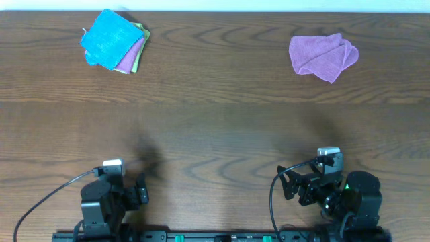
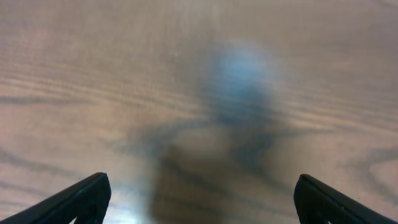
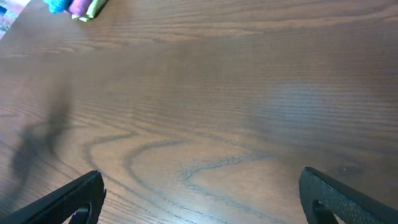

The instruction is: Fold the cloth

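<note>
The sky-blue cloth (image 1: 107,37) lies folded on top of a small stack at the table's far left; its edge also shows at the top left of the right wrist view (image 3: 57,5). My left gripper (image 1: 131,191) is open and empty at the near left edge, far from the cloth; its fingers (image 2: 199,199) frame only bare blurred wood. My right gripper (image 1: 302,185) is open and empty at the near right edge, its fingers (image 3: 202,196) over bare wood.
Under the blue cloth lie a purple cloth (image 1: 127,59) and a lime-green cloth (image 1: 138,47), also seen in the right wrist view (image 3: 79,6). A crumpled purple cloth (image 1: 322,55) lies at the far right. The wooden table (image 1: 215,121) spans the view.
</note>
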Robot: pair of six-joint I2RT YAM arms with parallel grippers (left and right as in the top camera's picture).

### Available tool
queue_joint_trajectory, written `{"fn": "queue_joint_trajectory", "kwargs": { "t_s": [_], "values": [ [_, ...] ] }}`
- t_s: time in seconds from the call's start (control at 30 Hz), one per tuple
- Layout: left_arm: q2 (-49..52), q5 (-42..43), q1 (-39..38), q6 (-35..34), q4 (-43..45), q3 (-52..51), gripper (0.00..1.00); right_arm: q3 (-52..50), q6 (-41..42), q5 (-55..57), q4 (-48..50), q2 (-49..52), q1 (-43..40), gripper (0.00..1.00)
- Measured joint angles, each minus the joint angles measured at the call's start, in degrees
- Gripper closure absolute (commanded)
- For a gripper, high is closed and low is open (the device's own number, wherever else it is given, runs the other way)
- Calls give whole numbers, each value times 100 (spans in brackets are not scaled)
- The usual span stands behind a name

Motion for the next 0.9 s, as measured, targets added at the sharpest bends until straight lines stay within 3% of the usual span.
{"fn": "queue_joint_trajectory", "kwargs": {
  "t_s": [0.9],
  "values": [
    [-601,-26,-4,13,-181,2,5,0,0,0,0,0,0,1]
  ]
}}
